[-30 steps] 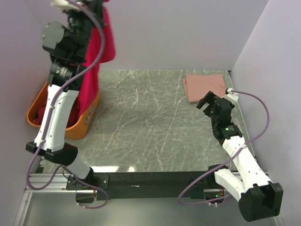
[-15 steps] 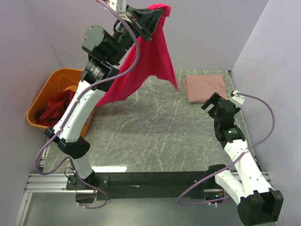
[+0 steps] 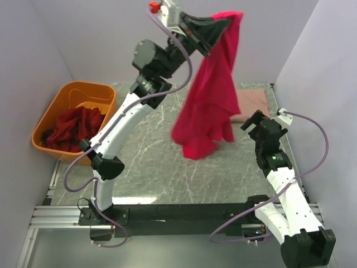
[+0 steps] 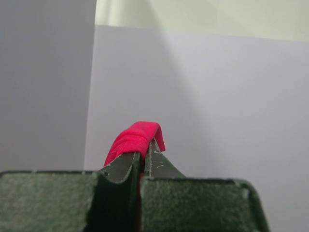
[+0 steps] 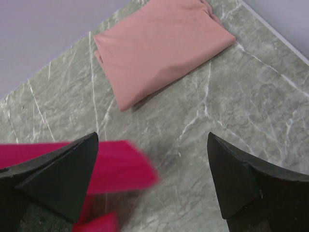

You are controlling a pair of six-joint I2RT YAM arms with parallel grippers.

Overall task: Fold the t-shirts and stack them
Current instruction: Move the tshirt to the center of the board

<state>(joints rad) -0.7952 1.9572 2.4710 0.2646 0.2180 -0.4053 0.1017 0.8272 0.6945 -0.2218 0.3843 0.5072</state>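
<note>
My left gripper (image 3: pixel 227 21) is raised high at the back and shut on the bright crimson-pink t-shirt (image 3: pixel 209 100), which hangs down over the middle of the table. In the left wrist view a fold of that cloth (image 4: pixel 135 140) is pinched between the closed jaws. A folded pale salmon-pink t-shirt (image 3: pixel 251 103) lies at the back right, partly hidden by the hanging shirt; it shows fully in the right wrist view (image 5: pixel 161 46). My right gripper (image 5: pixel 152 164) is open and empty, hovering just in front of it. Dark maroon-red t-shirts (image 3: pixel 70 128) lie crumpled in the orange tub (image 3: pixel 89 92).
The orange tub stands on the table's back left part. Purple-grey walls close in the back and both sides. The marble tabletop (image 3: pixel 145 162) shows bare in the middle and front. The crimson shirt's lower edge (image 5: pixel 116 164) swings into the right wrist view.
My left arm has swung from above the tub at the far left to the right, carrying the crimson-pink shirt over the table toward the folded salmon shirt. The right arm has barely moved.
</note>
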